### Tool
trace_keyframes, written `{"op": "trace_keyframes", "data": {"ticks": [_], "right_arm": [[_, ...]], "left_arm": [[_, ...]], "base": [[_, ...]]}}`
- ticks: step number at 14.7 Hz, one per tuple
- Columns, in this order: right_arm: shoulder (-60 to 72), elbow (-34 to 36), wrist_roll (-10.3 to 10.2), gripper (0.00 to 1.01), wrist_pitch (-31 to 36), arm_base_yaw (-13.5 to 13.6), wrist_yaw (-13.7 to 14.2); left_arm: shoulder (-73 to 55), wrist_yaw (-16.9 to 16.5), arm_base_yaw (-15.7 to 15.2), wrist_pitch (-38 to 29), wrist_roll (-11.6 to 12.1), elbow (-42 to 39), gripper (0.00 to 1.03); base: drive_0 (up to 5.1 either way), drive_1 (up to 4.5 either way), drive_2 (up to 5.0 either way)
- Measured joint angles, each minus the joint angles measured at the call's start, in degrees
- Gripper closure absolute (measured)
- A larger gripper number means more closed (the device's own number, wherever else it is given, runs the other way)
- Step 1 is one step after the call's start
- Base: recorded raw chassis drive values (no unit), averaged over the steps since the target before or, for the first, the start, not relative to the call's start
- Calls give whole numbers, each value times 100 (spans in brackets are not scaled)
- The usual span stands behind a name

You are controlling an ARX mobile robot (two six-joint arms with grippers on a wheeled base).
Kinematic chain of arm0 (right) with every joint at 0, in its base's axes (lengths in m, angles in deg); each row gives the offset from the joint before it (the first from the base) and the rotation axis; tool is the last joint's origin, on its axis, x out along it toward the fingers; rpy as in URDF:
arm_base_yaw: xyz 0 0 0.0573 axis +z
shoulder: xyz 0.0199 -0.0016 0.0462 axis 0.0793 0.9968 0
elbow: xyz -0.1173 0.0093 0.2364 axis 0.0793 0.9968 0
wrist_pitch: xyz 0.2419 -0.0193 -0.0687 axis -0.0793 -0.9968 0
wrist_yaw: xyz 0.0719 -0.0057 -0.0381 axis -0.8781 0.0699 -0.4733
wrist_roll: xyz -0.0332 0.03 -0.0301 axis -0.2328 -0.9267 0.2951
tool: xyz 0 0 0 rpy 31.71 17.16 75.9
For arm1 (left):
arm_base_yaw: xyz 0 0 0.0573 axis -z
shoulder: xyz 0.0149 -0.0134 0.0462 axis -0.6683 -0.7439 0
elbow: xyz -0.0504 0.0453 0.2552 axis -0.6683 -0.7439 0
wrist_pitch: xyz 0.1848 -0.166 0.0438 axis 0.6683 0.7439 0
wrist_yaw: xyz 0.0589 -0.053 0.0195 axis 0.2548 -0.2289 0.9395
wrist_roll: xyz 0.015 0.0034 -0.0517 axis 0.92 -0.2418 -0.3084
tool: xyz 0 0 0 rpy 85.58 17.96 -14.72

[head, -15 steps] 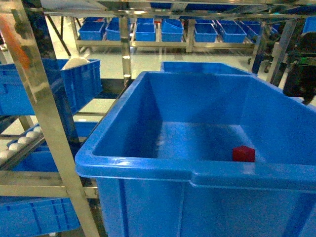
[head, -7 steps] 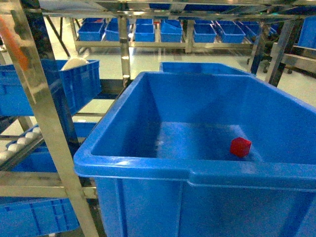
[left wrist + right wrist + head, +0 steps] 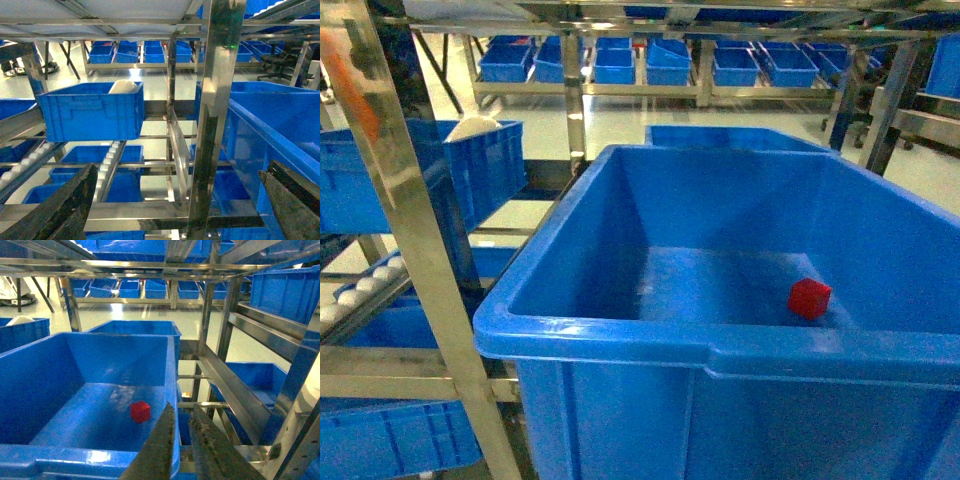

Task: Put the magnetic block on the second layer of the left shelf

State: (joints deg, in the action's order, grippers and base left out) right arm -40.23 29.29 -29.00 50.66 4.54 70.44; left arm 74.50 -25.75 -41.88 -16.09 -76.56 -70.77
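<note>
One red block (image 3: pixel 810 298) on floor of big blue crate (image 3: pixel 620 345), right of centre, untouched. Steel upright (image 3: pixel 405 230) left of crate; smaller bins (image 3: pixel 615 62) far behind. Left gripper (image 3: pixel 175 210) spread wide; right gripper (image 3: pixel 181 450) near-closed, empty.

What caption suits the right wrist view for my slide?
Red magnetic block resting on the floor of the big blue crate, right gripper shut, empty, outside the rim.

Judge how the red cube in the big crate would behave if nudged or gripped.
The magnetic block looks rigid with flat faces, so it would likely slide rather than roll on the blue crate's smooth floor. Small, probably light. Parallel faces should suit a pinch, though matte-looking sides give uncertain grip.
</note>
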Motion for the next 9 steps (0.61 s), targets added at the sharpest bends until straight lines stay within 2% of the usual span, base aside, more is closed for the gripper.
{"op": "trace_keyframes", "data": {"ticks": [1,2,9], "right_arm": [[-144,81,0,96,-90,0,0],[-278,133,24,99,-177,0,0],[-1143,393,24,99,-640,0,0]], "left_arm": [[0,0,0,0,-2,0,5],[0,-2,0,0,0,0,5],[0,-2,0,2,-2,0,5]], "base": [[0,0,0],[0,0,0],[0,0,0]]}}
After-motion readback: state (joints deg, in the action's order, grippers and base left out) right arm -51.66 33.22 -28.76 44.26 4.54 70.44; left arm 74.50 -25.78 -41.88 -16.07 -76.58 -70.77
